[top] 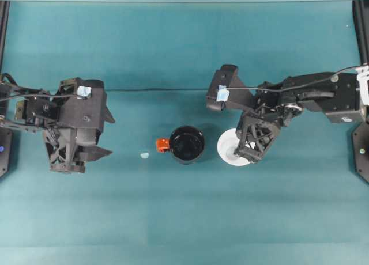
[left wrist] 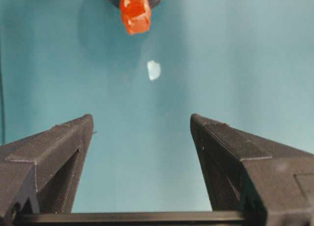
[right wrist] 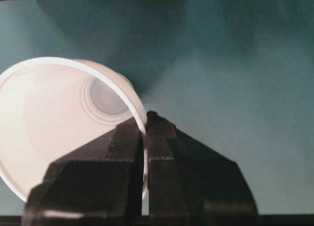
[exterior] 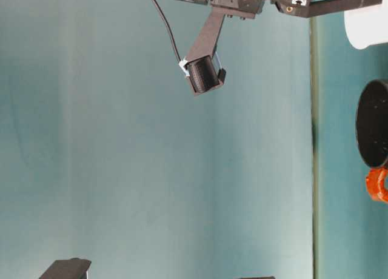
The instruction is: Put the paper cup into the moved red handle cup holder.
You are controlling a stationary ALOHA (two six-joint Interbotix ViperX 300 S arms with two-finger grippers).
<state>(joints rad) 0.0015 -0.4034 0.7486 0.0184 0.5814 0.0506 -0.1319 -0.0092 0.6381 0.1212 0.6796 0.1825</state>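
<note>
1. Right gripper [right wrist: 145, 120]: in the right wrist view its two black fingers [right wrist: 122, 152] are pressed together on the wall of the paper cup [right wrist: 54, 123], one finger inside the rim and one outside, with the thin white rim pinched between them.
2. Paper cup: plain white, with a ringed greyish base seen through its open mouth. No print, brand or writing is legible on it. In the overhead view the paper cup [top: 228, 145] sits just right of the red handle cup holder [top: 187, 144], close beside it; the two do not touch. The right gripper [top: 251, 152] covers the cup's right side.
3. Red handle cup holder: glossy black, round, mouth facing up, nothing visible inside it. Its orange-red handle tab [top: 162, 144] projects from the left side. It stands near the middle of the teal table [top: 184, 219]. In the table-level view the holder [exterior: 371, 124] and its tab [exterior: 377, 185] appear next to the white cup [exterior: 367, 24].
4. Left gripper [left wrist: 141, 125]: fingers spread wide apart, nothing between them. It faces the handle tab [left wrist: 135, 11] across bare table. In the overhead view the left gripper [top: 75, 155] is well apart from the holder, at the left side.
5. Small pale scrap [top: 144, 155]: lies on the table between the left gripper and the handle tab, also seen at [left wrist: 154, 70].
6. Markings: pale blue tape pieces on both arms, [top: 84, 91] and [top: 222, 93]; no readable text on them.
</note>
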